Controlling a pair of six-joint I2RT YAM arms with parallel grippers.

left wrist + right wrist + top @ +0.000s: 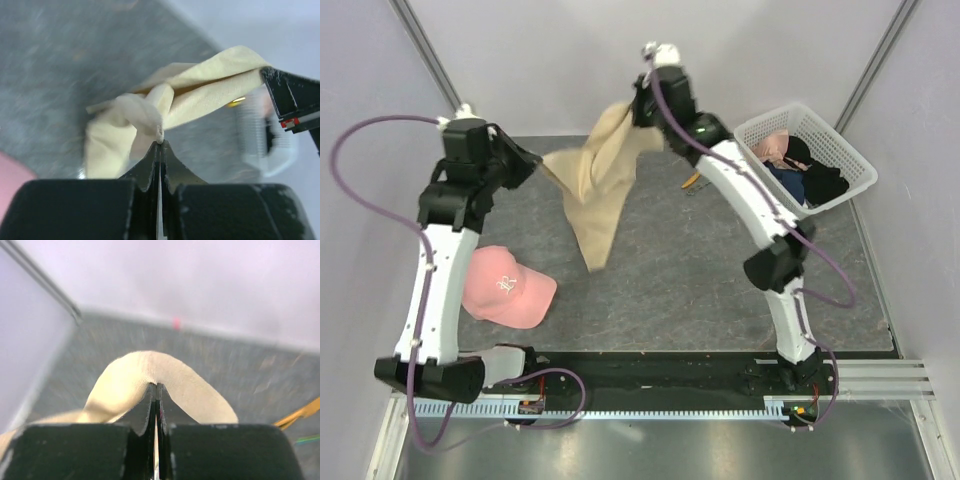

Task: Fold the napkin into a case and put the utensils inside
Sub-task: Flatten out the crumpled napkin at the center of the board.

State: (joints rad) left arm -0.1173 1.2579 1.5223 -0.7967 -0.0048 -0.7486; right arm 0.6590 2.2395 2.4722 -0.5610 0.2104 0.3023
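Note:
The beige napkin (602, 180) hangs in the air over the grey mat, stretched between both grippers, its lowest corner drooping toward the mat's middle. My left gripper (536, 166) is shut on one bunched corner; in the left wrist view the jaws (160, 143) pinch the napkin (200, 95) at their tips. My right gripper (642, 113) is shut on the upper edge, with the napkin (145, 371) folded over its closed tips (156, 386). The orange knife (299, 416) and the spoon's green handle (307, 439) lie on the mat at the right, seen as utensils (690, 181) beside the right arm.
A pink cap (506, 288) lies on the mat at the left, below the left arm. A white basket (850, 150) with dark and pink clothes stands at the back right. Walls and frame posts close in the back and sides.

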